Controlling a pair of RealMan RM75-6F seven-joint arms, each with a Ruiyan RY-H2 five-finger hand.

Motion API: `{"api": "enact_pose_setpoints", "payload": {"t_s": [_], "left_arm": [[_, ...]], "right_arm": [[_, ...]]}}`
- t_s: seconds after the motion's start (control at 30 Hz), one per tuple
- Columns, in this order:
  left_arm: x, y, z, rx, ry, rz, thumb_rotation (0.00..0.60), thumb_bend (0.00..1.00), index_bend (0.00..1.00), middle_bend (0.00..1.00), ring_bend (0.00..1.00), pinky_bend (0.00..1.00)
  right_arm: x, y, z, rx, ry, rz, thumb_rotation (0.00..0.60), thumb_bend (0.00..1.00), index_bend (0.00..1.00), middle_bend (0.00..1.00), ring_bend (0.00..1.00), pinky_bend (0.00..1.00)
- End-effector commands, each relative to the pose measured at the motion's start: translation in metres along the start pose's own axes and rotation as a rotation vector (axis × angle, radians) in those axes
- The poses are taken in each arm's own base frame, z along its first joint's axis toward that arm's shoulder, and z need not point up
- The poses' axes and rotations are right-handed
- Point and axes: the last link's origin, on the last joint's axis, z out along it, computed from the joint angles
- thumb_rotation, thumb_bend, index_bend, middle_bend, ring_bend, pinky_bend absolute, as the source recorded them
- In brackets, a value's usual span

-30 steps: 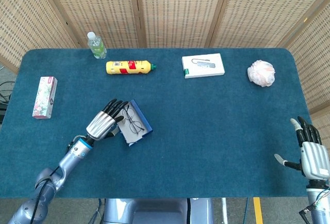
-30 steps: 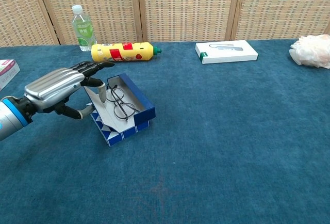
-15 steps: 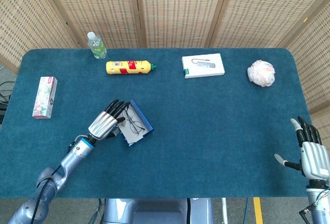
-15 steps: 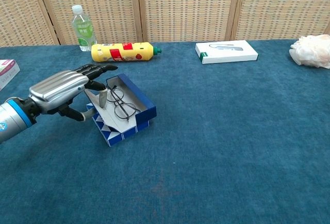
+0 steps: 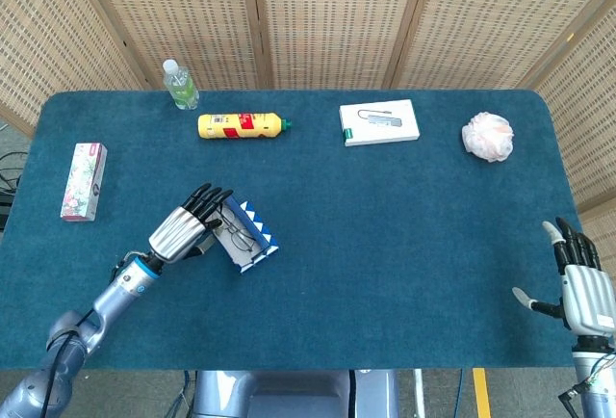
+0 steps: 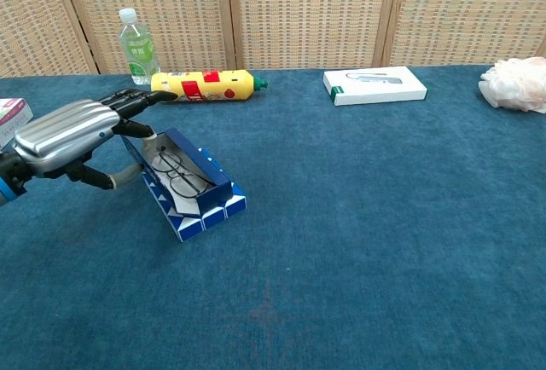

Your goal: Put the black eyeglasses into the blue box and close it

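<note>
Box lid's come up since a sec ago: I've got the left hand (image 6: 64, 135) w/ fingers on the flap of the blue box (image 6: 192, 187), tipped partly over the black eyeglasses (image 6: 177, 178), which sit inside, near the bench's (image 5: 385, 235) front-left. Right hand (image 5: 582, 288) idle at the front-right corner, fingers apart, holding nothing. Yellow bottle (image 5: 243, 125), water bottle (image 5: 179, 84), white box (image 5: 379, 122) along the back edge, nothing blocking.
</note>
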Motion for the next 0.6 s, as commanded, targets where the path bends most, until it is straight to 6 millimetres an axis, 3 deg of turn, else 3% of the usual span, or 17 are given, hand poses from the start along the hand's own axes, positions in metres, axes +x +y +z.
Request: {"api": "enact_pose_setpoints", "payload": {"t_s": [0.03, 0.27, 0.6], "left_arm": [[0.006, -0.001, -0.007, -0.029, 0.006, 0.005, 0.6, 0.5, 0.79, 0.0, 0.0, 0.0], [0.013, -0.002, -0.014, -0.069, 0.001, 0.011, 0.6, 0.5, 0.79, 0.0, 0.0, 0.0], [0.012, 0.001, 0.006, -0.021, -0.057, -0.097, 0.6, 0.5, 0.8, 0.0, 0.0, 0.0]], "right_arm": [[0.0, 0.0, 0.0, 0.0, 0.0, 0.0, 0.6, 0.03, 0.0, 0.0, 0.0, 0.0], [0.0, 0.0, 0.0, 0.0, -0.001, -0.002, 0.6, 0.03, 0.0, 0.0, 0.0, 0.0], [0.0, 0.0, 0.0, 0.0, -0.002, -0.002, 0.6, 0.03, 0.0, 0.0, 0.0, 0.0]]}}
